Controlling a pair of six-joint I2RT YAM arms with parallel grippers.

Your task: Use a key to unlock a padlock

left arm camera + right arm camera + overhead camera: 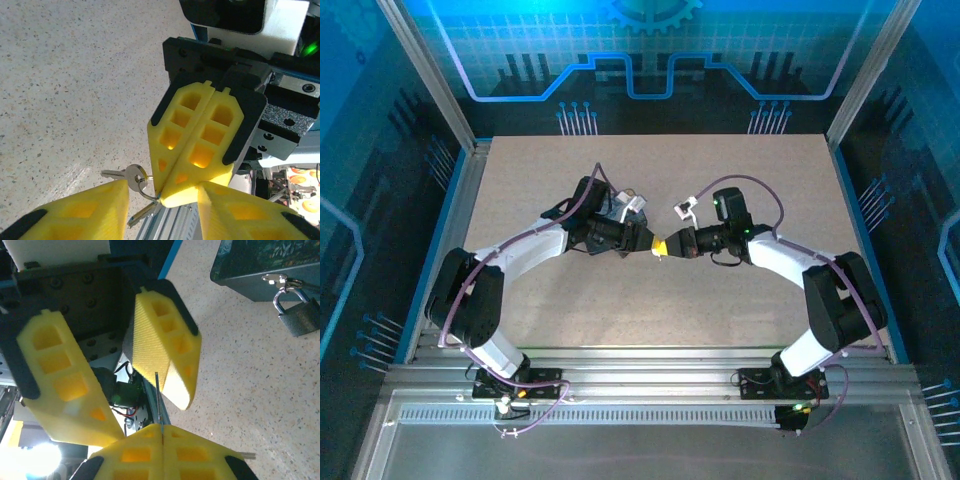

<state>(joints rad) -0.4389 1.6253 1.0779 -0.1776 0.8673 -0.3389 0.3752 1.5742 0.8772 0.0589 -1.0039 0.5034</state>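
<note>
My right gripper (162,429) is shut on the key (158,397), whose thin silvery blade sticks out edge-on from its tips. In the left wrist view the key (144,213) pokes out beside those shut yellow fingers (200,140), with a ring (143,189) and a second key (121,175) hanging off it. My left gripper (162,190) is open, its two fingers (165,347) standing on either side of the right gripper's tips. Both grippers (663,245) meet mid-table. The small dark padlock (301,316) hangs by its shackle from the tin's hasp.
The dark blue tin box (260,265) sits on the speckled tabletop (60,90) at the upper right of the right wrist view, behind the left arm. An aluminium frame rail (640,375) runs along the near edge.
</note>
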